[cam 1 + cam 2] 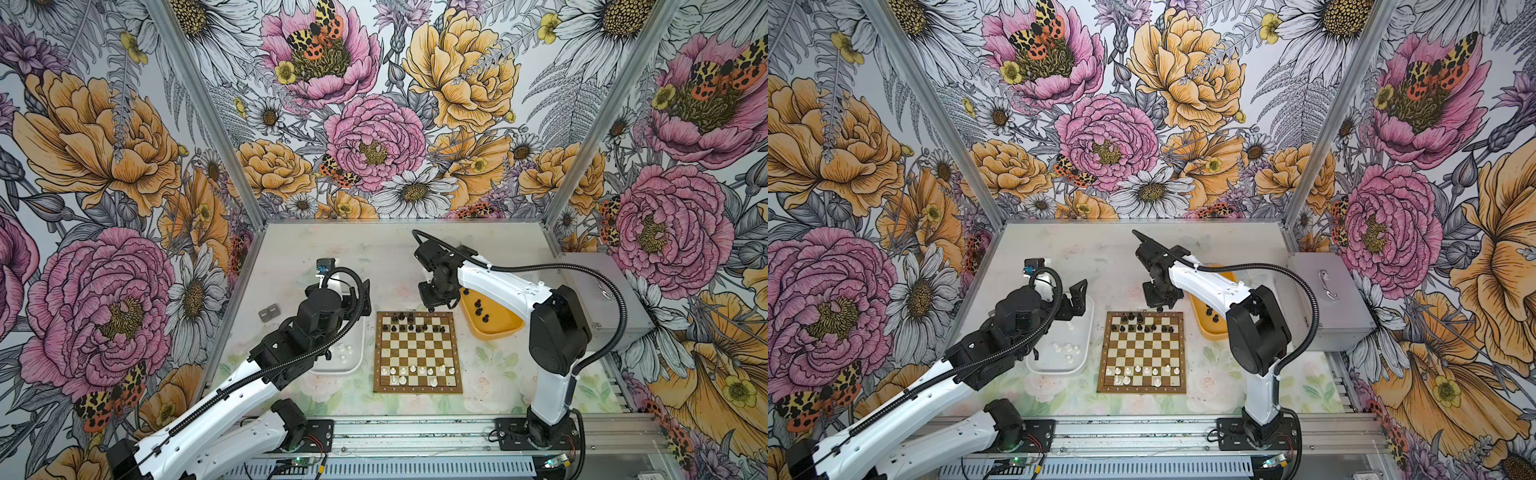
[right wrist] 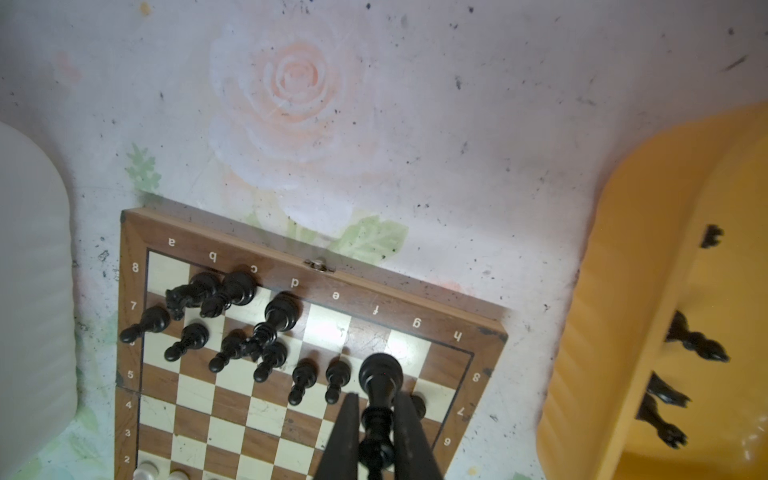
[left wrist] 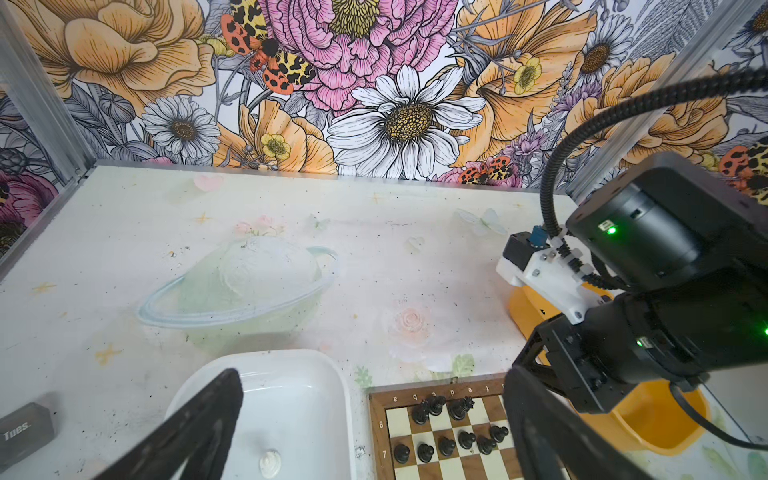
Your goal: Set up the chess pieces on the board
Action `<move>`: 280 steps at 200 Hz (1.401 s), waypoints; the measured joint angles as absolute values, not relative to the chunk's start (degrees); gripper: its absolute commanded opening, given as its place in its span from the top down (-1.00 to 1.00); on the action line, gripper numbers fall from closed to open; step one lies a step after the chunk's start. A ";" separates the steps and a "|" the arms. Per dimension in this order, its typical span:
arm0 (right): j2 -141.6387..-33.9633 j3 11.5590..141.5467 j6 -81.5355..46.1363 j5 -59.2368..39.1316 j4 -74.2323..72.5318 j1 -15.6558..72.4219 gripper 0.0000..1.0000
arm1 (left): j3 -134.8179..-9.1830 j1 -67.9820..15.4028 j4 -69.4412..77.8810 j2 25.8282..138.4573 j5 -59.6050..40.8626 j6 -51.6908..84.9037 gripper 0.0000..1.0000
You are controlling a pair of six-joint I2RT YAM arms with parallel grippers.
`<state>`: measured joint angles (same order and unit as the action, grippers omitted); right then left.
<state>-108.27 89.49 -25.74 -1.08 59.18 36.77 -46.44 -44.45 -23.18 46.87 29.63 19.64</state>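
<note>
Jaws of the left end effector (image 1: 1074, 302) stand wide above the far end of the white tray (image 1: 1054, 370), where spare white pieces (image 1: 1065, 350) lie. Beside it on the desk (image 1: 490, 374), the board (image 1: 417, 389) has black pieces (image 1: 409, 325) crowded on its far rows and white pieces (image 1: 411, 371) on its near rows. The right end effector (image 2: 376, 397) pinches a black piece (image 2: 380, 373) over the far right squares, long axis upright, round base pointing down at the board. Spare black pieces (image 1: 480, 309) lie in the yellow tray (image 1: 490, 335).

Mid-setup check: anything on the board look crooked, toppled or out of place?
No toppled pieces that I can see. Two black back-row pieces on the board stand bunched together near the b and c letters, seemingly off-centre.
</note>
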 measured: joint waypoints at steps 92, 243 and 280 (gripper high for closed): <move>-111.48 87.31 -27.16 -2.90 54.43 38.85 0.80 | -46.46 -44.47 -24.25 47.05 29.76 19.59 -0.98; -111.96 86.13 -27.16 -3.92 53.28 39.09 0.79 | -46.68 -44.51 -24.25 48.64 30.06 19.62 -0.98; -111.96 85.91 -27.14 -4.38 53.28 39.11 0.79 | -46.70 -44.51 -24.25 48.64 30.06 19.62 -0.98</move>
